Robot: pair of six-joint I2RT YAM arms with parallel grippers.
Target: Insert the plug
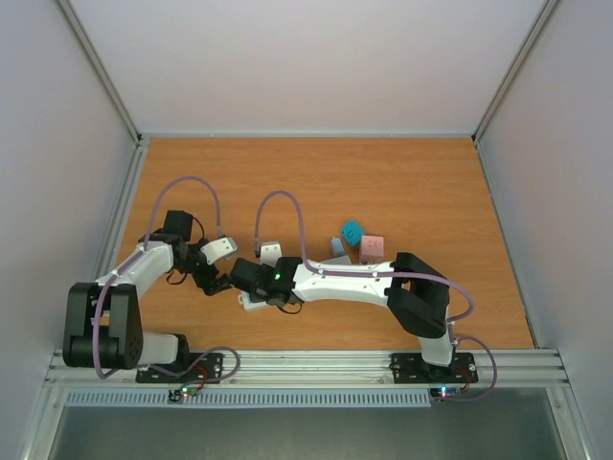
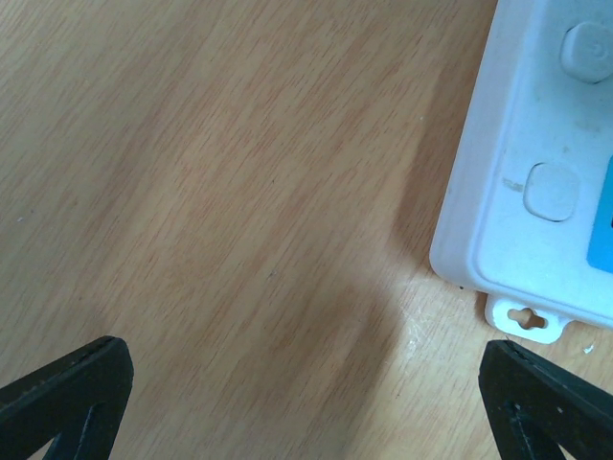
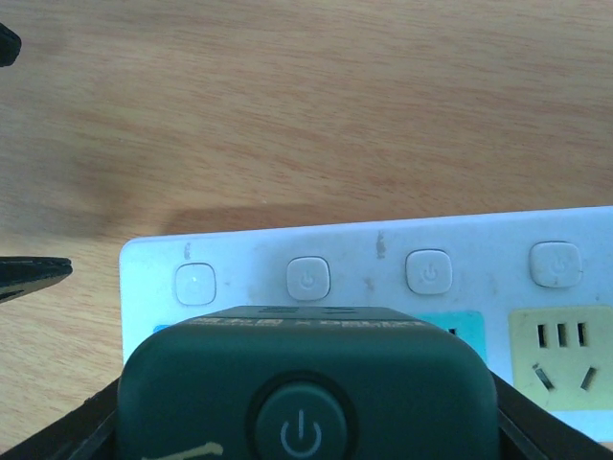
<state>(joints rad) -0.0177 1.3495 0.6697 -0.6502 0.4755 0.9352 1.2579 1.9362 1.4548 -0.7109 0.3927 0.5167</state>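
Plug is sitting clenched in right hand over strip; left hand is hovering released beside its end.

My feeds are bright, lit evenly from overhead. On the right wrist the dark plug fills the bottom, soft and out of focus; the power strip casts a dim shadow band on the table.

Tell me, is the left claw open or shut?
Open. The left claw shows its black fingers far apart, only table between them, unlike the right claw, closed on the green plug.
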